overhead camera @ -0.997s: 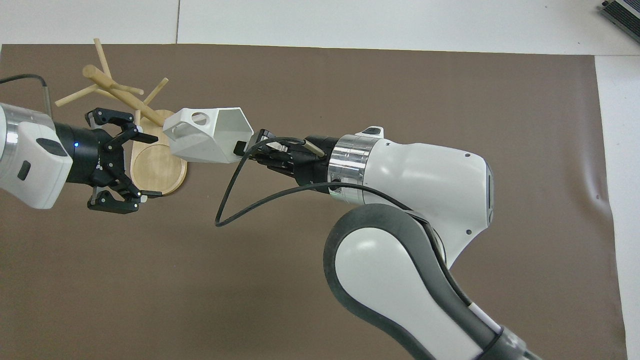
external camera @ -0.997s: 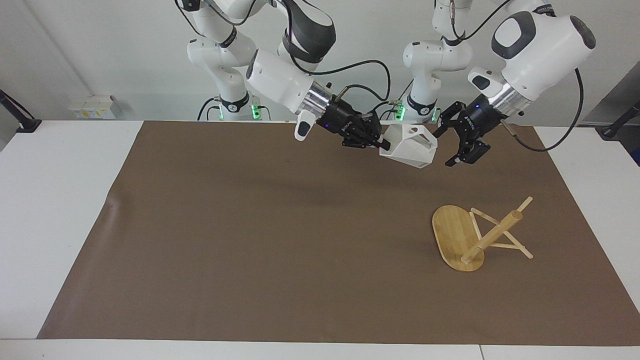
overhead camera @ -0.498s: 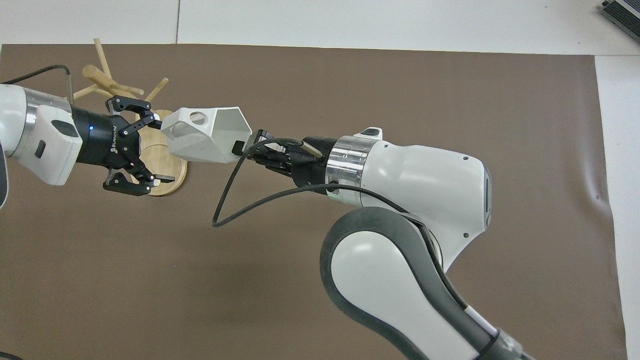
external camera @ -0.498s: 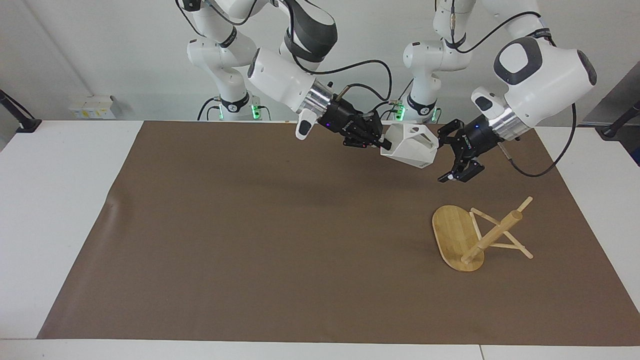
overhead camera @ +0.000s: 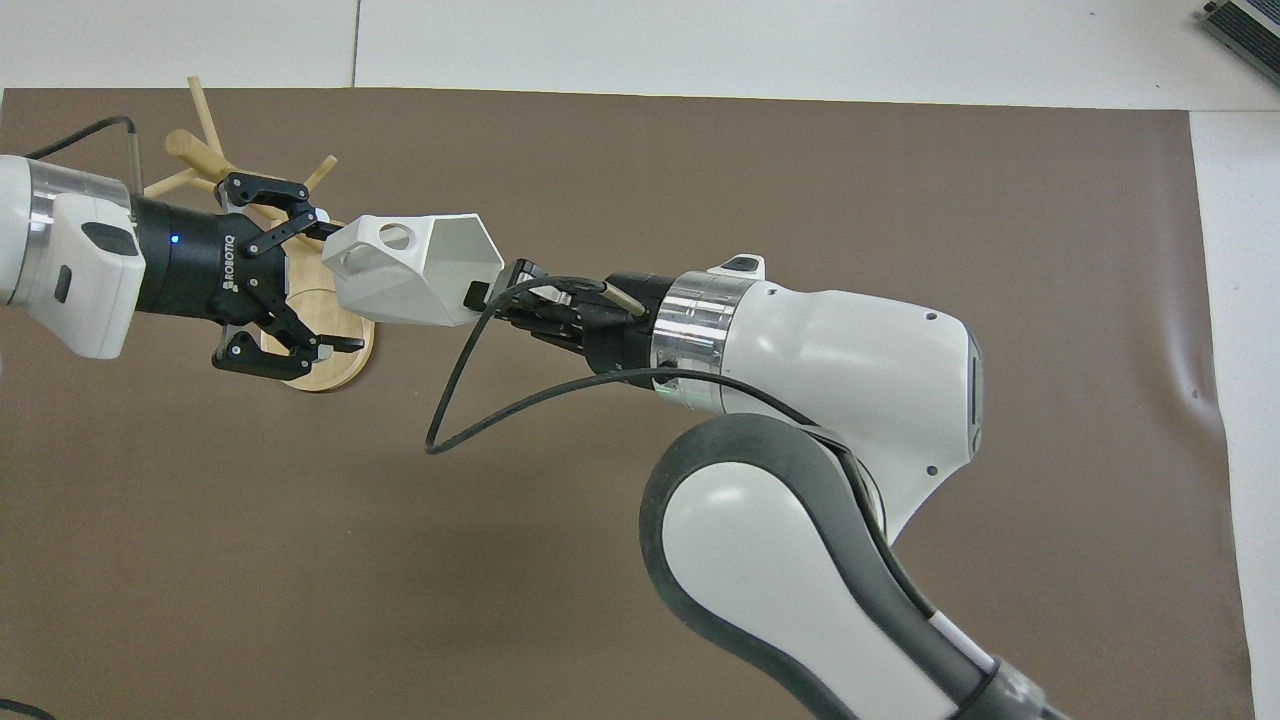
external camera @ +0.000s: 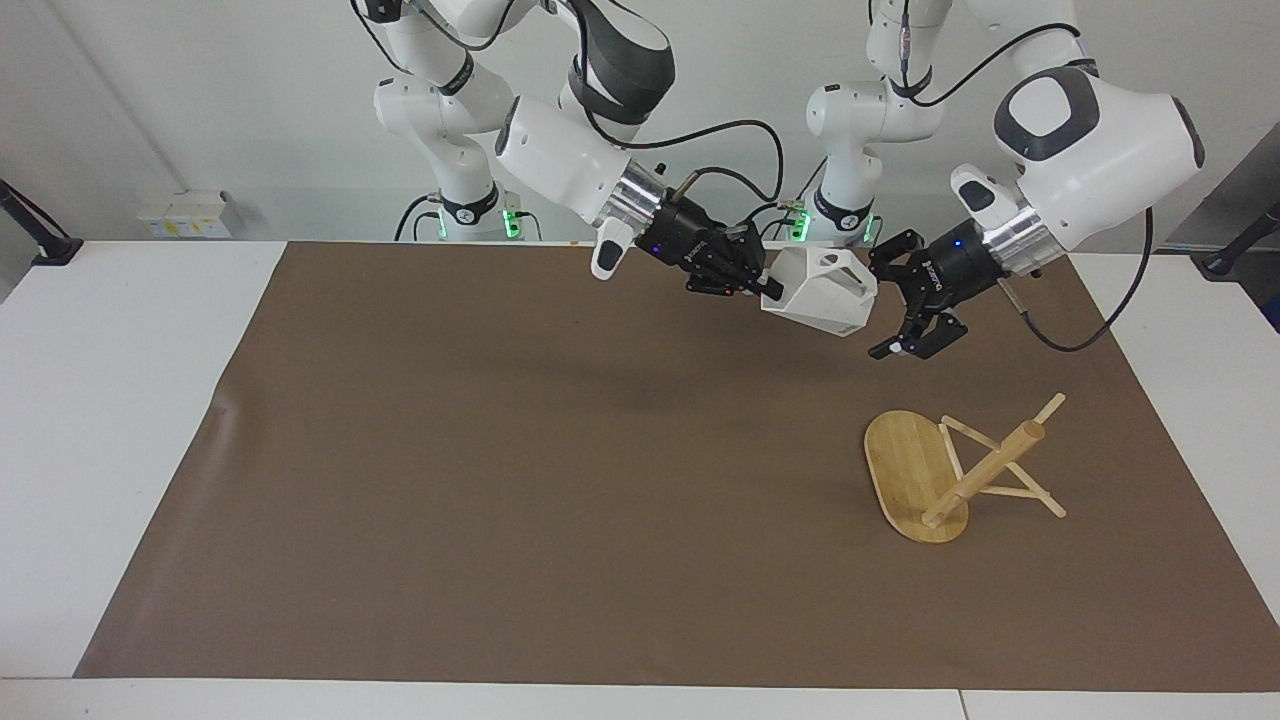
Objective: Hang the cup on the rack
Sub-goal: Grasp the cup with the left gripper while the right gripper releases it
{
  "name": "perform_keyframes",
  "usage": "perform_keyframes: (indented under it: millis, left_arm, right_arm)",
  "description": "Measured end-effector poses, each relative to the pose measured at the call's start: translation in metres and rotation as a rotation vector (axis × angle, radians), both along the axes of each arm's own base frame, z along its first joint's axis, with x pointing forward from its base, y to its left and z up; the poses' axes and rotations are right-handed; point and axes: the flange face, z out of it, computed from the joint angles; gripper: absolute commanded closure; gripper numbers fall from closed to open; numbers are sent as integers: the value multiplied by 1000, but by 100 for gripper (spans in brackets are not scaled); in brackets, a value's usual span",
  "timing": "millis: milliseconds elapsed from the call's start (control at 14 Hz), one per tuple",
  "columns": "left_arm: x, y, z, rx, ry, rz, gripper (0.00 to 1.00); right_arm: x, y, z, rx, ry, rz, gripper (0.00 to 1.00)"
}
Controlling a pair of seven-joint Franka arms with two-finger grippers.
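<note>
Step in hand, as judged: handover of cup, right arm to left.

- Right gripper (external camera: 762, 286): fingers pinching shut on cup rim, holding cup (external camera: 822, 292) tilted in air, nearer robots than rack, not over it.
- Left gripper (external camera: 893, 305): hovering just beside cup's handle end, fingers spread wide, gripping nothing. Contact with cup: cannot tell.
- Rack (external camera: 955, 470): standing upright on brown mat (external camera: 500, 480), toward left arm's end of table.

Advice: left fingers closing squarely on cup body, handle hole kept free; right releasing only after firm grip. Upright rack needing no righting.
</note>
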Motion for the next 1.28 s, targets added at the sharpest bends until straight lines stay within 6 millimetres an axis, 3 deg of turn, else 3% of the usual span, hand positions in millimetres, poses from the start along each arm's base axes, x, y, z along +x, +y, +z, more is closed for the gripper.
perform_keyframes:
  millis: [1282]
  left_arm:
    - [-3,-21,9,-89,9,-16,0]
  right_arm:
    - [0,0,0,0,0,0,100]
